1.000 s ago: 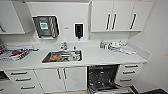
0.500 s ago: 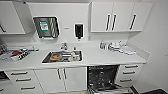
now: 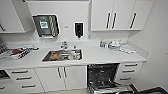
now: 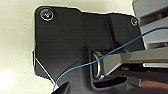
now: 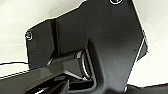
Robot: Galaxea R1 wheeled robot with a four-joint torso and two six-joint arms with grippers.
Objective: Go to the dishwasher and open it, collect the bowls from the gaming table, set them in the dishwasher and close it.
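Below the white countertop, right of the sink, I log the dishwasher — its door is dropped open and the dark interior with wire racks shows.

Items, each placed against the sink:
- Faucet: directly behind it, at the wall.
- Paper-towel dispenser: on the wall above it, to the left.
- Dark soap dispenser: on the wall above it, to the right.
- Dish rack: on the counter well to the left, something red lying in it.
- Small clutter of containers: on the counter to the right, back by the wall; too blurred for me to name.
- White double cabinet doors: straight beneath it.
- White drawers: beneath and to the left; more drawers just right of the dishwasher.
- Upper cabinets: above and to the right.

Both wrist views show me dark plate against a pale surface — I cannot tell whether either gripper's jaws are spread or pressed together.
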